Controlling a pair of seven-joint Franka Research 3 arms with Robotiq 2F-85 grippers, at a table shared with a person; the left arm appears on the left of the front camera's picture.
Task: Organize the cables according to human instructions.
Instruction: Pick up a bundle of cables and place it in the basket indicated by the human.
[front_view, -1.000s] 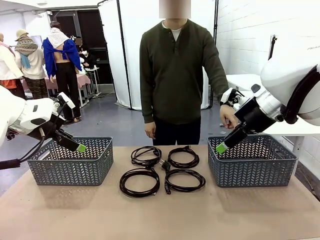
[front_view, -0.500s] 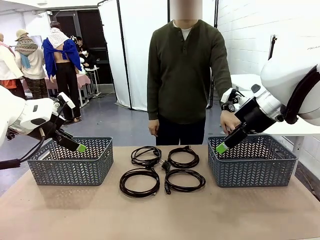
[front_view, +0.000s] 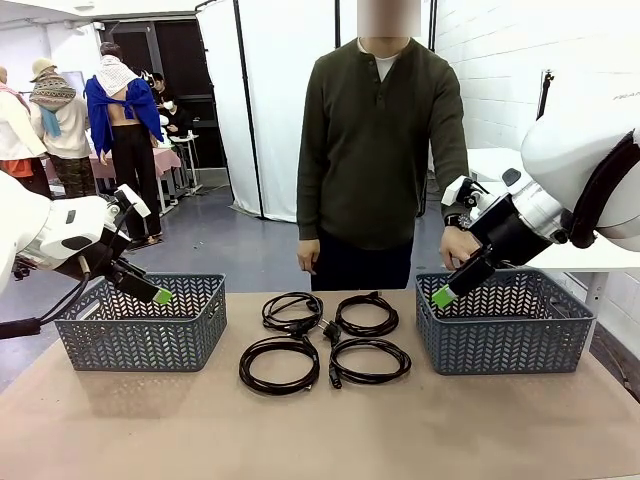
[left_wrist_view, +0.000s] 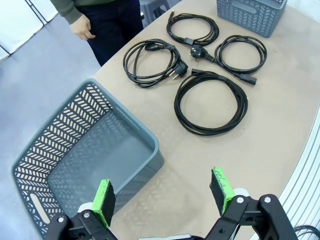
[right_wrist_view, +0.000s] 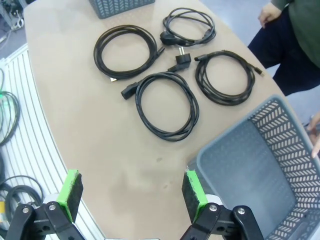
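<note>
- Beside the left basket (front_view: 140, 345), toward the middle of the surface (front_view: 320, 430), the cables (front_view: 325, 340) are lying as four separate coils, close together, with nothing gripping them.
- Each is showing as a thin black cord wound into a loose round loop, plug ends poking out toward its neighbours.
- The left gripper (left_wrist_view: 162, 187) is hovering over the left basket's rim, fingers spread wide and carrying nothing.
- The right gripper (right_wrist_view: 131, 192) is hanging well apart from the left basket, over the right basket (front_view: 505, 340), fingers equally wide and empty.
- Both arms are probably waiting for the person's (front_view: 380, 150) instruction, keeping the coils unobstructed.
</note>
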